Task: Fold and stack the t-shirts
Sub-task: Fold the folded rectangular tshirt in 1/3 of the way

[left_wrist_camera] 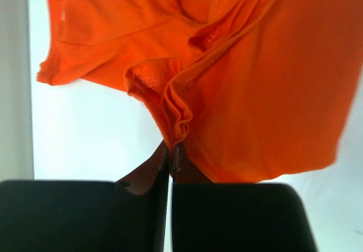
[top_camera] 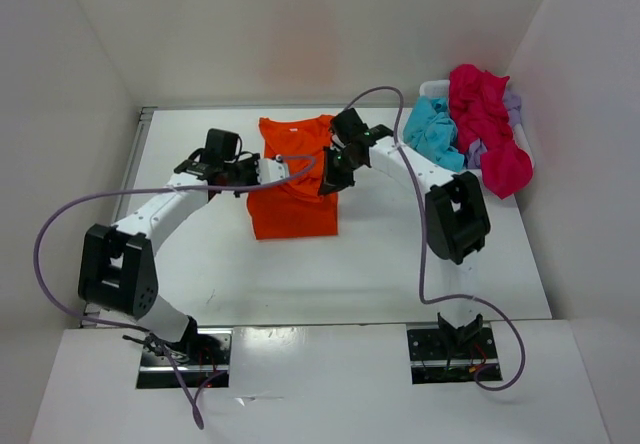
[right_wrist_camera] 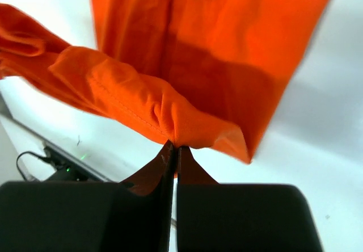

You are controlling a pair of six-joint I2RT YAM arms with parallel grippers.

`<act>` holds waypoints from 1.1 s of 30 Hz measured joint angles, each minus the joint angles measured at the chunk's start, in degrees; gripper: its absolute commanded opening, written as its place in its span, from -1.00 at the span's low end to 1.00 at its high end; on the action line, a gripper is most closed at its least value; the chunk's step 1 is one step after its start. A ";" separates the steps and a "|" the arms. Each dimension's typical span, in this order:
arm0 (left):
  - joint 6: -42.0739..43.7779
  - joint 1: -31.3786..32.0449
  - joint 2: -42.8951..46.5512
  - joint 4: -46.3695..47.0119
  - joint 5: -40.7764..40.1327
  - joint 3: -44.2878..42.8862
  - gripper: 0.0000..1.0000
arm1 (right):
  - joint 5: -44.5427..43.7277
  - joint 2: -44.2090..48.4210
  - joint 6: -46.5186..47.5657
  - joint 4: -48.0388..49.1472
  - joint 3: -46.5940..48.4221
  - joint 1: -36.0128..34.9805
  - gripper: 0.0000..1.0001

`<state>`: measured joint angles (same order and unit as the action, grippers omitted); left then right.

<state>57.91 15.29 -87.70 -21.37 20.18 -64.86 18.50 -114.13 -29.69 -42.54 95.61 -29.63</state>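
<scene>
**Both end effectors clenched on the orange t-shirt (top_camera: 296, 209), 1 at each side edge**

The left end effector (top_camera: 270, 170) is pinched shut on a bunched fold of the shirt's left edge, and the right end effector (top_camera: 329, 182) is clamped on the opposite edge, cloth caught right at the tips in each wrist view. The shirt lies between the 2, on the surface (top_camera: 400, 264). Its long axis runs from collar, beyond the tips, to hem, back toward the bases, crosswise to the line joining them. Each arm is nearer its own side, so the next fold likely needs both edges carried together. The other 3 t-shirts (top_camera: 480, 129) sit heaped in the basket (top_camera: 430, 88), well off to the right end effector's right.
</scene>
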 measured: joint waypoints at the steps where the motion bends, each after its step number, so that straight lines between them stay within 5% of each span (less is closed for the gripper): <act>1: -0.07 -0.33 -1.16 0.92 0.26 -0.72 -1.00 | -0.02 -1.46 0.37 -0.22 1.29 0.42 -1.00; 23: 0.24 -0.57 -14.91 16.11 4.44 -3.67 -1.00 | 2.43 -16.55 3.91 -4.48 16.02 7.87 -1.00; 26: 0.26 -0.55 -15.52 18.05 4.57 -3.67 -0.99 | 2.80 -18.10 4.15 -4.90 17.31 8.04 -0.69; 27: 0.24 -0.52 -15.76 18.73 4.59 -3.67 -0.96 | 2.86 -18.47 4.26 -5.03 17.68 8.17 -0.45; 33: 0.37 -0.48 -17.55 23.06 3.41 -2.82 -0.58 | 2.36 -20.68 4.26 -6.43 24.46 9.57 -0.03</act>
<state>58.28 14.81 -105.25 1.69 23.59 -67.68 20.86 -134.80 -25.43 -48.97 120.07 -20.05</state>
